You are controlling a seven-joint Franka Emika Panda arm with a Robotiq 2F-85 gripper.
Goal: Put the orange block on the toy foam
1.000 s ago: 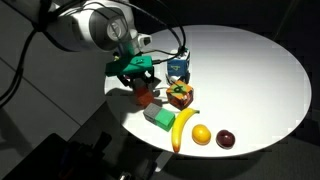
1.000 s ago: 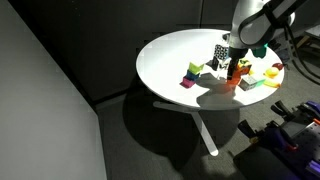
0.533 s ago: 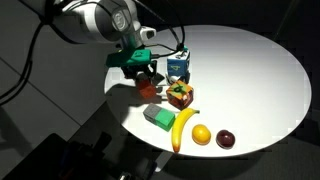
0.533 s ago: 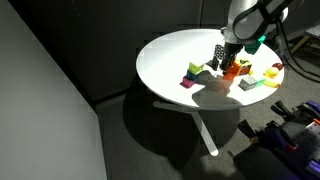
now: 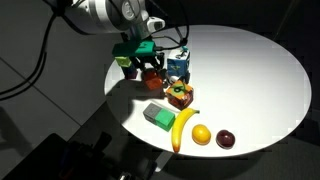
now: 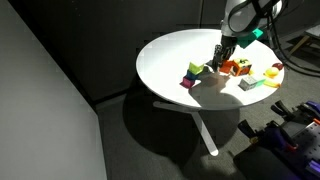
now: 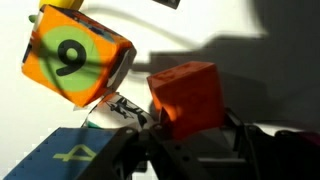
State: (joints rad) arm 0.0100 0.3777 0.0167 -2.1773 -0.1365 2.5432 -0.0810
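My gripper (image 5: 150,66) is shut on the orange block (image 5: 153,74) and holds it just above the white round table (image 5: 250,70), close beside the toy foam (image 5: 179,65). In the wrist view the orange block (image 7: 185,92) sits between the dark fingers (image 7: 190,128). The toy foam's blue top (image 7: 55,158) lies at the lower left, below the block. In an exterior view the gripper (image 6: 224,60) hangs over the cluster of toys, and the block can be seen between its fingers there.
An orange cube with a green numbered top (image 5: 181,95) (image 7: 75,55) stands next to the toy foam. A green block (image 5: 158,116), a banana (image 5: 183,128), an orange fruit (image 5: 201,134) and a dark plum (image 5: 227,139) lie near the table's edge. A green-and-purple block (image 6: 193,72) stands apart.
The gripper has risen from the table with the orange block in it and moved toward the toy foam.
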